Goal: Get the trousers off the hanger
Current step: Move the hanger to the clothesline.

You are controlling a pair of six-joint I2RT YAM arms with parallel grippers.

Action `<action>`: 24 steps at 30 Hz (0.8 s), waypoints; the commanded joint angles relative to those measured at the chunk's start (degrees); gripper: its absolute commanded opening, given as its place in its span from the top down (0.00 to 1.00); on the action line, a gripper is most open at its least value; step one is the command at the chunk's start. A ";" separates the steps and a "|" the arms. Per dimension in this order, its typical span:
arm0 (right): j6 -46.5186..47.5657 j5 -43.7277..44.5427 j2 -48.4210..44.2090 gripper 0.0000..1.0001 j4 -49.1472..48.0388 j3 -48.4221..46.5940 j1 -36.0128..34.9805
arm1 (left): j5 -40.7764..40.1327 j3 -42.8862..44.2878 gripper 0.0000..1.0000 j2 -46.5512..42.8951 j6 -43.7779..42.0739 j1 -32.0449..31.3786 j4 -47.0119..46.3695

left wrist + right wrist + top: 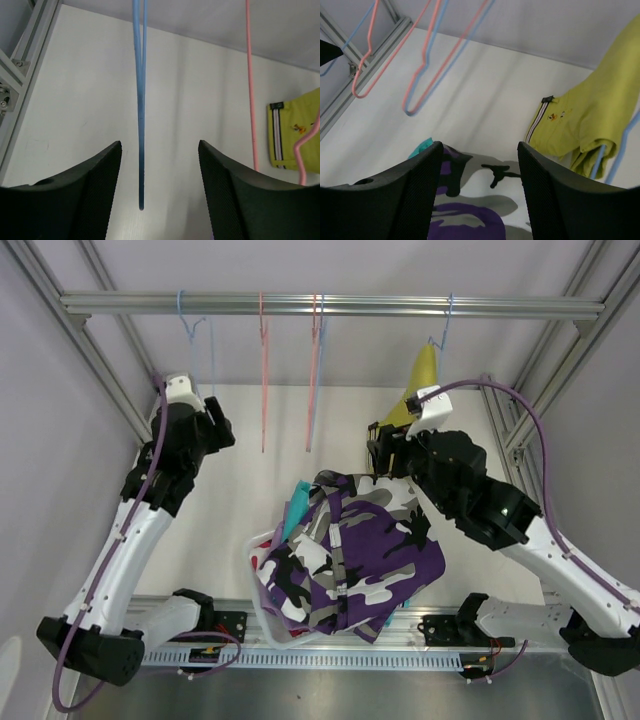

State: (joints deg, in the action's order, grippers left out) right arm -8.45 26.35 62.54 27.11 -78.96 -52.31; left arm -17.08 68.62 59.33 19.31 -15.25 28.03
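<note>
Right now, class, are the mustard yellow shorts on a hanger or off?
On. The mustard yellow shorts hang draped over a blue hanger hooked on the rail.

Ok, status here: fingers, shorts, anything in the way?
Both open: left fingers astride empty blue hanger, right fingers empty, facing yellow shorts. Those hang on their hanger; camouflage shorts already off, below. Nothing blocking.

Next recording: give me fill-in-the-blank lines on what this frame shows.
The only hung shorts on the rail are ___.
In the basket, the top shorts are patterned in ___.
The hanger straight ahead of the left gripper is ___.
Missing: yellow; camouflage; blue.
</note>
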 commanded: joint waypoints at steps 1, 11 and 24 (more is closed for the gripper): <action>0.28 0.55 -4.09 0.34 0.66 2.58 0.63 | 1.79 2.13 0.35 2.19 -2.26 0.65 0.27; 0.63 0.63 -13.14 0.34 2.33 9.17 2.75 | -6.72 2.31 0.79 4.83 -4.89 -3.91 0.80; -0.34 0.19 -19.12 0.33 3.38 11.11 2.75 | -17.98 5.91 0.99 10.97 -7.36 -17.09 3.43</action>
State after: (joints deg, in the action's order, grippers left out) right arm -8.56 26.50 44.88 30.06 -68.07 -49.67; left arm -31.59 71.61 69.01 13.34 -30.46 30.92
